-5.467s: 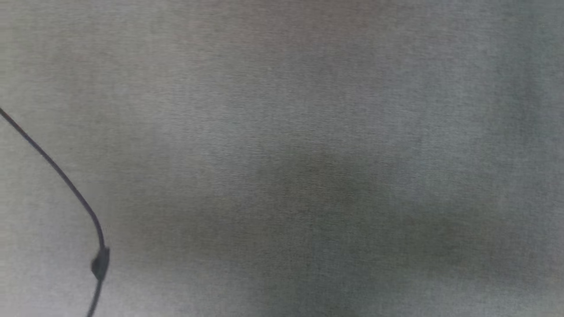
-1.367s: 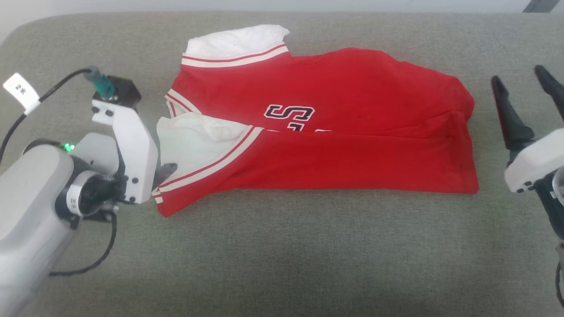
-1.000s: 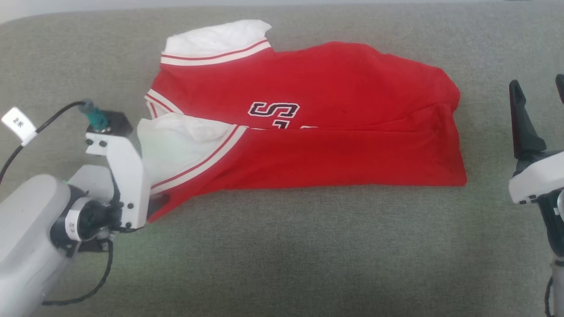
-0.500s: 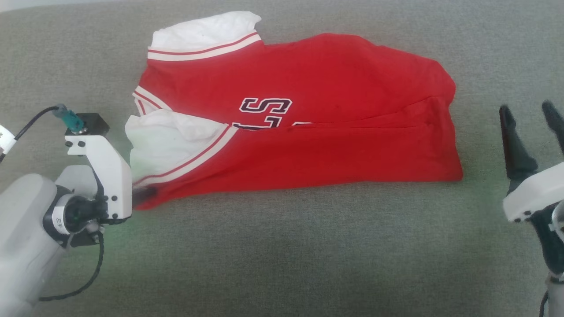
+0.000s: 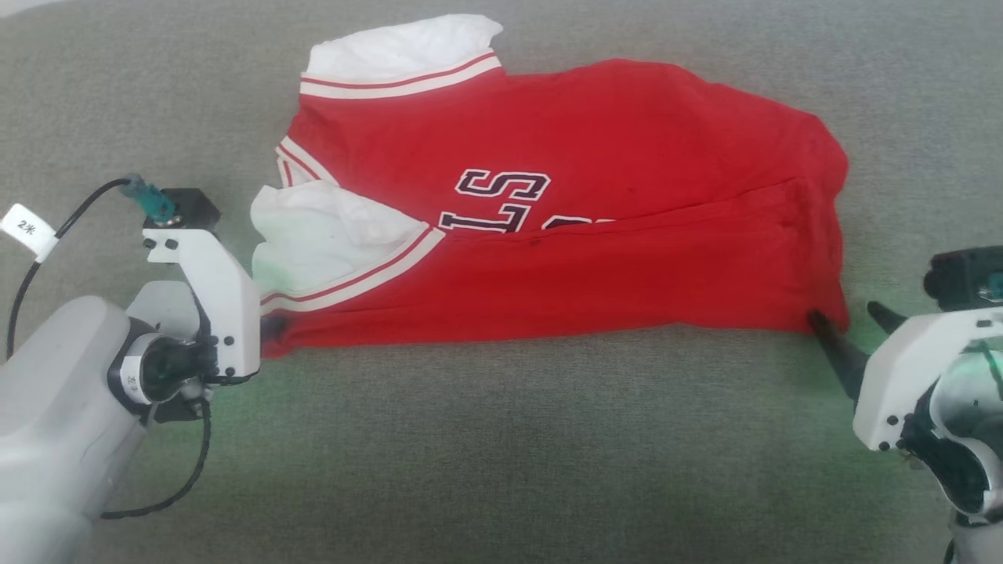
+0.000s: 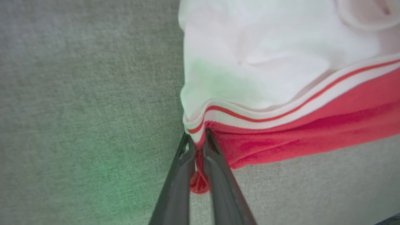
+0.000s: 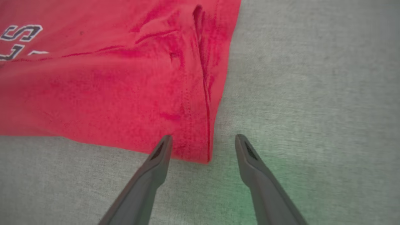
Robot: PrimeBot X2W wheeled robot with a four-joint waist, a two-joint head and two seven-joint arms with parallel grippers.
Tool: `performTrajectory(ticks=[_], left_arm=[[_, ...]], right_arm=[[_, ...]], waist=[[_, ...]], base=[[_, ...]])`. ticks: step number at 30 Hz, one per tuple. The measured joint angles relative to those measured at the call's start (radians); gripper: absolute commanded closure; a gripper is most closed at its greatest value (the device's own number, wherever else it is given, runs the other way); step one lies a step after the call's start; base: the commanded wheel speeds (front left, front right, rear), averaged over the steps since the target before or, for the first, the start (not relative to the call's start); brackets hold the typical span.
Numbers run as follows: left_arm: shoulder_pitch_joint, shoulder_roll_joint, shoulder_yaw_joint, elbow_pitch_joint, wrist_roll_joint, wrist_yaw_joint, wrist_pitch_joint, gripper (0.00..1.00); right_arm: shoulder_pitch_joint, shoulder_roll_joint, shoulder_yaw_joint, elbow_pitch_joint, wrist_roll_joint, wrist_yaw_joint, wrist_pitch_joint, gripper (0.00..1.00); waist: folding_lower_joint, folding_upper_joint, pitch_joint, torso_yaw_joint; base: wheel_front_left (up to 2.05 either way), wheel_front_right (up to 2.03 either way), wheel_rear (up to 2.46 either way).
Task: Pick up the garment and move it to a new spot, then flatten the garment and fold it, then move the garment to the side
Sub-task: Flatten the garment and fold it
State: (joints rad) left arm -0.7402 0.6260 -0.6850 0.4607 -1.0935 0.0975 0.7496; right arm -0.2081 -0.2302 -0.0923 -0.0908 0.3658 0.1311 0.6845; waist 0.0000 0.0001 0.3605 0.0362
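Observation:
The garment, a red jersey with white sleeves and dark block letters, lies folded lengthwise on the grey cushion. My left gripper is at its near left corner, below the white sleeve. In the left wrist view the left gripper is shut on a pinch of the garment, red cloth bulging between the fingers. My right gripper stands open at the near right corner. In the right wrist view the right gripper straddles the corner of the garment, one finger over the cloth and one over the cushion.
The grey fabric cushion stretches wide in front of the garment and on both sides. A black cable with a white tag loops off my left wrist.
My left gripper has shut on the garment's near left corner. My right gripper has come down and in to the near right corner, still open. The head camera shifted slightly.

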Motion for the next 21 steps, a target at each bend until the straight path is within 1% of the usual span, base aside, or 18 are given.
performTrajectory(ticks=[8, 9, 10, 11, 17, 21], left_arm=[[-0.023, -0.029, -0.009, 0.011, 0.006, -0.015, -0.013, 1.00], [-0.025, -0.032, -0.010, 0.011, 0.007, -0.016, -0.013, 1.00], [-0.027, -0.035, -0.010, 0.012, 0.011, -0.017, -0.016, 1.00], [-0.029, -0.040, -0.011, 0.013, 0.014, -0.021, -0.021, 1.00], [-0.033, -0.047, -0.013, 0.012, 0.014, -0.027, -0.030, 1.00], [-0.030, -0.037, -0.014, -0.007, 0.014, -0.023, -0.025, 1.00]], right_arm=[[-0.066, -0.031, 0.027, 0.078, -0.012, 0.000, 0.149, 0.00], [-0.072, -0.039, 0.033, 0.088, -0.012, 0.000, 0.167, 0.17], [-0.078, -0.049, 0.040, 0.094, -0.012, 0.000, 0.183, 0.54], [-0.091, -0.071, 0.058, 0.100, -0.008, 0.000, 0.204, 1.00], [-0.109, -0.094, 0.059, 0.114, -0.006, 0.001, 0.207, 1.00], [-0.108, -0.114, 0.064, 0.099, 0.014, 0.001, 0.223, 1.00]], waist=[[0.0000, 0.0000, 0.021, 0.033], [0.0000, 0.0000, 0.023, 0.037], [0.0000, 0.0000, 0.025, 0.040], [0.0000, 0.0000, 0.028, 0.046], [0.0000, 0.0000, 0.028, 0.061], [0.0000, 0.0000, 0.016, 0.068]], base=[[0.00, 0.00, 0.00], [0.00, 0.00, 0.00], [0.00, 0.00, 0.00], [0.00, 0.00, 0.00], [0.00, 0.00, 0.00], [0.00, 0.00, 0.00]])
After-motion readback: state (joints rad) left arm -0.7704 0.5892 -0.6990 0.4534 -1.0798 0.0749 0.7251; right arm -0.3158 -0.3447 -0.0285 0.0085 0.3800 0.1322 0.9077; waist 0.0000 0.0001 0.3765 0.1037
